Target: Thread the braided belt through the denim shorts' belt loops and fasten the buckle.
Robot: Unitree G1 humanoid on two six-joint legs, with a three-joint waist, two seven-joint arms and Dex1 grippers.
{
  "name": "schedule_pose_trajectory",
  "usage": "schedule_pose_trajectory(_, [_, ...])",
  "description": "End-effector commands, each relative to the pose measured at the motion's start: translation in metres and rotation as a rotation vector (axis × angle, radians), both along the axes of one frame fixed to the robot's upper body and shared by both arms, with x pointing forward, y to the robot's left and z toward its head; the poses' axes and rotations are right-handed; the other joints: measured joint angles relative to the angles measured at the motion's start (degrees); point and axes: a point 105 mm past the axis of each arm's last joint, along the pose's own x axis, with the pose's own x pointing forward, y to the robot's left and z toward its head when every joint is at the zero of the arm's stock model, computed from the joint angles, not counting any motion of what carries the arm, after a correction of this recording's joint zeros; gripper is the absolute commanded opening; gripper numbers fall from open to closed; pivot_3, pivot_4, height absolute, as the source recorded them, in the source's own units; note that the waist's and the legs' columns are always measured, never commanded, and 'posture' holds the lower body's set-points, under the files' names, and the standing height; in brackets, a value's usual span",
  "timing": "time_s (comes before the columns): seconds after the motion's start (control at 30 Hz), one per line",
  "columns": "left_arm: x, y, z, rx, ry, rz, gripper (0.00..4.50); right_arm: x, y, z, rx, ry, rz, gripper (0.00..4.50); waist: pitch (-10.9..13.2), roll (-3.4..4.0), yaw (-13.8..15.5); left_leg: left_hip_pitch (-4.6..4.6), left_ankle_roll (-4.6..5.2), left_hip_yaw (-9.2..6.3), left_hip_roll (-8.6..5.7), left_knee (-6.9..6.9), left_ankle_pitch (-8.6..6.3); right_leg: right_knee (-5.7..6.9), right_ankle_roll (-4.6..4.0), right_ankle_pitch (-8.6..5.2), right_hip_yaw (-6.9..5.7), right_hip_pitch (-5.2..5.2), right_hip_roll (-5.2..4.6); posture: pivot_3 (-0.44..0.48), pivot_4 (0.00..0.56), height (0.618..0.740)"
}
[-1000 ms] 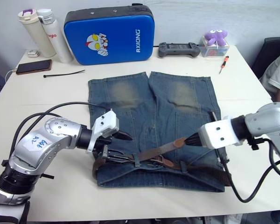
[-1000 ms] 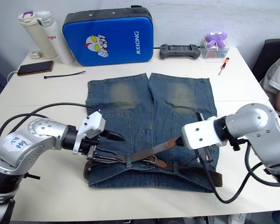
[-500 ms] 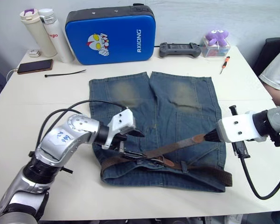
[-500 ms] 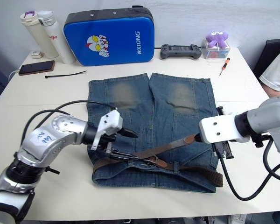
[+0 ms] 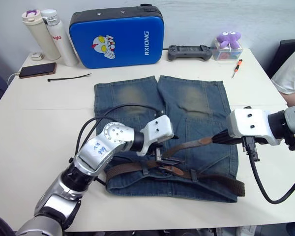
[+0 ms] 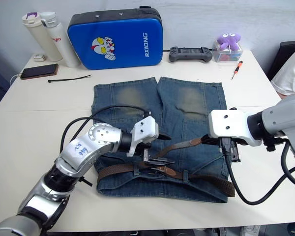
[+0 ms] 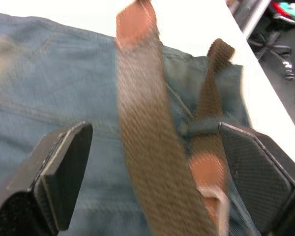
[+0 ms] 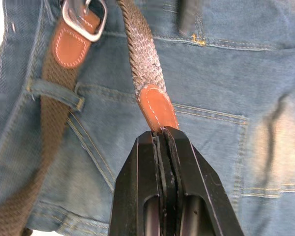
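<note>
**Belt tip gripped by right gripper; left gripper open at the buckle**

1. The denim shorts (image 5: 162,125) lie flat on the white table (image 5: 44,123), waistband toward the robot and legs pointing to the far edge.
2. The braided belt (image 5: 137,167) runs along the waistband. In the right wrist view it passes under a belt loop (image 8: 54,92) beside the tan leather piece that carries the buckle (image 8: 84,20).
3. The belt's free end rises off the denim from the buckle area and slants toward the robot's right, ending in a tan leather tip (image 8: 156,105).
4. The right gripper (image 8: 163,135) has its jaws closed tight on the edge of that tan tip, holding the strap raised above the right side of the shorts.
5. The left gripper (image 7: 152,147) hovers over the middle of the waistband, at the buckle. Its jaws stand wide apart, one finger (image 7: 64,162) on each side of the raised strap. The fingers grip nothing.
6. Along the far edge of the table: two white bottles (image 5: 49,34), a blue case (image 5: 118,37), a black game controller (image 5: 189,50), and a purple plush toy (image 5: 228,38).
7. A phone (image 5: 37,70), a black cable tie (image 5: 69,76) and a screwdriver (image 5: 236,67) lie between that row and the shorts.
</note>
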Motion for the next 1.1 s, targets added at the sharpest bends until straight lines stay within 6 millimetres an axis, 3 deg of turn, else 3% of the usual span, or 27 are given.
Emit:
schedule_pose_trajectory(0.03, [0.003,-0.009,0.006,0.005,-0.047,-0.011,4.5,-0.002,0.006,0.011,0.022,-0.044,0.008,0.04,0.0,0.0,-0.1,0.0,0.0,0.01,0.0,0.0,0.0,0.0,0.0,0.0,0.01,-0.01,0.01,0.0,0.15,0.74])
schedule_pose_trajectory(0.13, [0.0,-0.007,0.007,0.006,-0.025,-0.017,3.77,-0.003,0.006,0.012,0.025,-0.046,0.002,0.0,0.0,0.0,-0.2,0.0,-0.02,0.01,0.01,0.0,0.01,0.06,0.0,0.0,0.01,-0.03,0.01,0.0,0.15,0.74])
schedule_pose_trajectory(0.37, [0.003,-0.005,0.011,-0.017,-0.014,-0.011,0.56,-0.002,0.008,0.013,0.062,-0.038,-0.029,0.0,0.0,0.0,0.0,0.0,-0.02,0.01,0.0,0.02,0.01,0.07,0.0,0.0,0.02,-0.03,0.01,0.0,0.15,0.74])
schedule_pose_trajectory(0.43, [0.005,-0.004,0.013,-0.023,-0.012,-0.005,0.04,-0.001,0.009,0.014,0.08,-0.043,-0.039,0.0,0.0,0.0,0.0,0.0,-0.02,0.01,0.0,0.02,0.01,0.07,0.0,0.0,0.02,-0.03,0.01,0.0,0.15,0.74])
schedule_pose_trajectory(0.53, [0.01,-0.001,0.017,-0.048,0.001,0.024,0.04,0.0,0.013,0.017,0.15,0.001,-0.074,0.0,0.0,0.0,-0.1,0.0,-0.02,0.01,0.01,0.03,0.01,0.07,0.0,0.0,0.03,-0.03,0.01,0.0,0.15,0.74])
schedule_pose_trajectory(0.63, [0.022,0.017,0.016,-0.104,0.113,0.13,0.0,-0.005,0.017,0.024,0.235,0.051,-0.08,0.87,0.0,0.0,-0.1,0.01,-0.03,0.0,0.01,0.03,0.02,0.09,0.0,0.0,0.02,-0.03,0.01,0.0,0.15,0.74])
schedule_pose_trajectory(0.77, [0.026,0.04,0.001,-0.093,0.203,0.241,0.0,-0.019,0.021,0.02,0.278,0.165,-0.091,2.77,0.0,0.0,-0.2,0.01,-0.02,0.0,0.01,0.01,0.01,0.12,0.0,0.0,0.02,-0.05,0.01,0.0,0.15,0.74])
schedule_pose_trajectory(0.87, [0.018,0.051,-0.007,-0.058,0.204,0.265,0.0,-0.034,0.03,0.003,0.262,0.224,-0.062,4.17,0.0,0.0,-0.1,0.01,-0.03,-0.02,0.02,-0.01,0.02,0.14,0.0,0.0,0.0,-0.05,0.01,0.0,0.15,0.74])
schedule_pose_trajectory(1.03, [0.013,0.056,-0.008,-0.054,0.211,0.275,0.0,-0.037,0.044,-0.04,0.18,0.168,-0.042,4.17,0.0,-0.02,0.6,-0.04,0.0,-0.03,0.01,0.14,0.0,0.1,0.01,0.0,-0.01,-0.02,-0.01,0.0,0.15,0.74])
schedule_pose_trajectory(1.1, [0.016,0.057,-0.005,-0.046,0.182,0.272,0.0,-0.025,0.049,-0.053,0.189,0.086,-0.067,4.17,0.0,-0.03,0.8,-0.05,0.02,-0.03,0.0,0.21,-0.01,0.1,0.02,0.01,0.0,-0.01,-0.01,0.0,0.15,0.74])
